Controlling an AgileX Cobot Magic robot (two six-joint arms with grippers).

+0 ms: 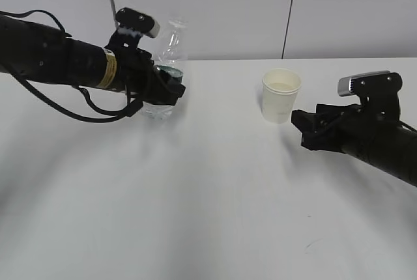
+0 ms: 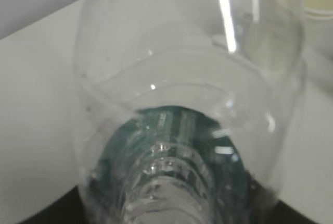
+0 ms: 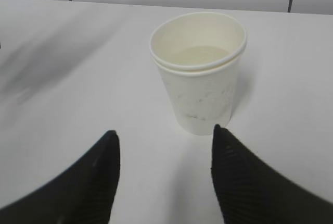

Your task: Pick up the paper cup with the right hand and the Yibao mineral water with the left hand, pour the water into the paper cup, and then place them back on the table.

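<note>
White table [image 1: 208, 215] fills the lower frame; paper cup [image 1: 281, 95] stands upright right of centre; right hand [image 1: 306, 127] sits just beside it, fingers [image 3: 244, 182] spread, not touching; Yibao mineral water [image 1: 168, 65] leans slightly to the right at upper left, pinched by left hand [image 1: 171, 88].

- One paper cup [image 1: 281, 95] is seen, upright on the table.
- One Yibao mineral water [image 1: 171, 52] bottle is counted, clear with a dark green label.
- Two robot arms are present, each ending in one hand: the left hand [image 1: 171, 88] and the right hand [image 1: 306, 127].
- One table [image 1: 208, 215] is shown, white and plain.
- One small dark scuff mark [image 1: 311, 244] is noted on it.
</note>
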